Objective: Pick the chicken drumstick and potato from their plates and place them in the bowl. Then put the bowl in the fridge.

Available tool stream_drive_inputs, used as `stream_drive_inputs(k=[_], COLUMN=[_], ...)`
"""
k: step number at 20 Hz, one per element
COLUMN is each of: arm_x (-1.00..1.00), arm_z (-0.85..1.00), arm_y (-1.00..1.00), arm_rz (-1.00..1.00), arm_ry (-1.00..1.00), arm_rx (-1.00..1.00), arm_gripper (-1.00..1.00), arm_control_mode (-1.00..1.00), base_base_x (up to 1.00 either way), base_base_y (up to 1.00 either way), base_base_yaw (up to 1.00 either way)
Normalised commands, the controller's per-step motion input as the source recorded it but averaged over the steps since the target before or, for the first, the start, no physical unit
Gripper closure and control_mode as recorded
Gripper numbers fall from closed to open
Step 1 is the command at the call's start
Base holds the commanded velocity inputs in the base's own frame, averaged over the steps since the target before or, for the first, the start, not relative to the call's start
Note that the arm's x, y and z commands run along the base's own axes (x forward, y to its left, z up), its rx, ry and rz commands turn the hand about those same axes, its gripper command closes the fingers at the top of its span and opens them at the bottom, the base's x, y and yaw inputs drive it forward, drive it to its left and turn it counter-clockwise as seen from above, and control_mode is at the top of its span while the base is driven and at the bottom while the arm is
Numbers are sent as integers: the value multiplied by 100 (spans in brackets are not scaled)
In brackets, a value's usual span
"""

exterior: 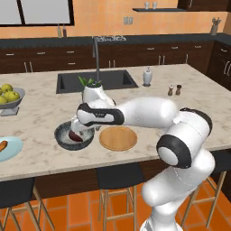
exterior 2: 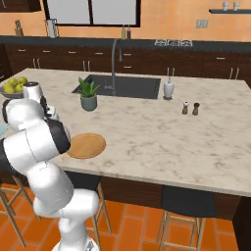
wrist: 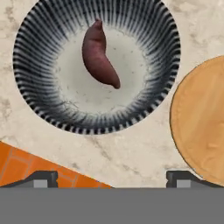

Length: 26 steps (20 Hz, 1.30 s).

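The dark ribbed bowl stands near the counter's front edge. The reddish-brown potato lies on its pale inside. My gripper hovers just above the bowl, open, with nothing between its fingertips. Right beside the bowl the tan wood plate is bare. At the far left, the orange chicken drumstick rests on the pale blue plate. The fridge is out of view.
A grey pedestal bowl of yellow-green fruit stands at the left. Behind the hand are a potted plant and the sink with its tap. A soap dispenser and two shakers stand further right. Stools line the counter front.
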Motion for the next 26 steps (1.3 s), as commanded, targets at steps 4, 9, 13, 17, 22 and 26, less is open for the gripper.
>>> stream_drive_inputs(k=[4, 9, 13, 17, 22, 26], arm_x=[-71, -62, -22, -15, -19, 0], arm_z=[56, 54, 35, 33, 19, 0], arm_y=[-100, -87, -66, -81, -59, 0], arm_rz=[-4, -6, -10, -26, -17, 0], arm_ry=[0, 0, 0, 4, 4, 0], arm_rx=[3, 5, 2, -11, 0, 0], arm_gripper=[-100, -100, -100, -100, -100, -100], arm_control_mode=[-100, -100, -100, -100, 100, 100], base_base_x=[0, 0, 0, 0, -10, -75], base_base_y=[0, 0, 0, 0, 0, 68], base_base_yaw=[0, 0, 0, 0, -1, 0])
